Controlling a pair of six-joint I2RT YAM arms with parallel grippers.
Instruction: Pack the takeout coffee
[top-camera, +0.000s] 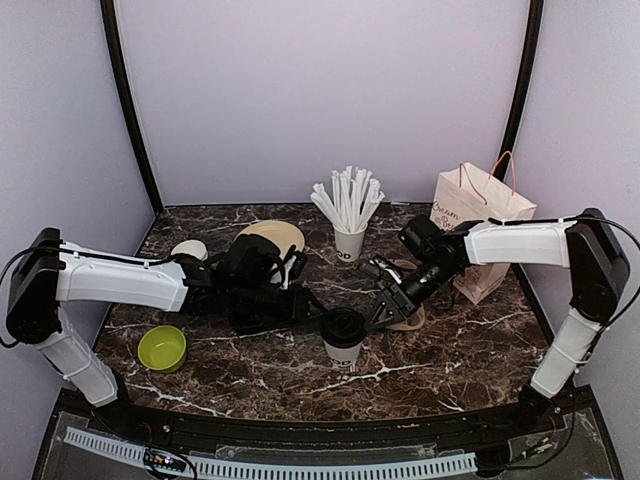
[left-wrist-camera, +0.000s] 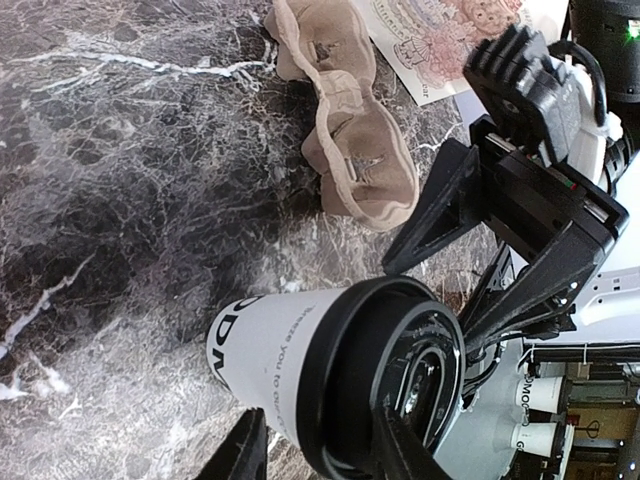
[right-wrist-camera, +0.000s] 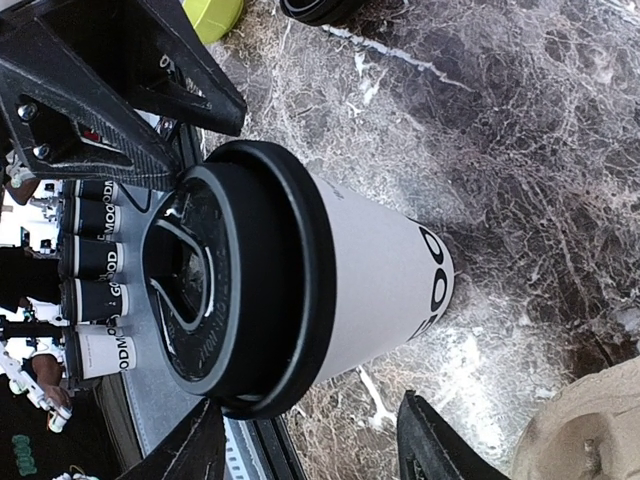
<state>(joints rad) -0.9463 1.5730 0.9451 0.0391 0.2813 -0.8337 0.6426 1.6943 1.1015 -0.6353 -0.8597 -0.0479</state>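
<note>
The dark marble surface (top-camera: 480, 350) carries one lidded coffee cup (top-camera: 343, 338) at centre front, not yet packed. The pulp carrier (left-wrist-camera: 355, 160) lies empty nearby, with the paper bag (top-camera: 478, 210) behind it. The left pincer (top-camera: 322, 322) is at the edge of the cup's lid, though I cannot tell whether it grips. The right pincer (top-camera: 383, 312) gapes wide at the lid, crowding any lift.

1 takeout coffee (top-camera: 343, 335): white paper cup, black lettering, black lid on; upright on table (top-camera: 470, 380).

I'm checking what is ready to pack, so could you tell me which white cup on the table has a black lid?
The front-centre cup; the cup behind it is lidless and holds straws.
</note>
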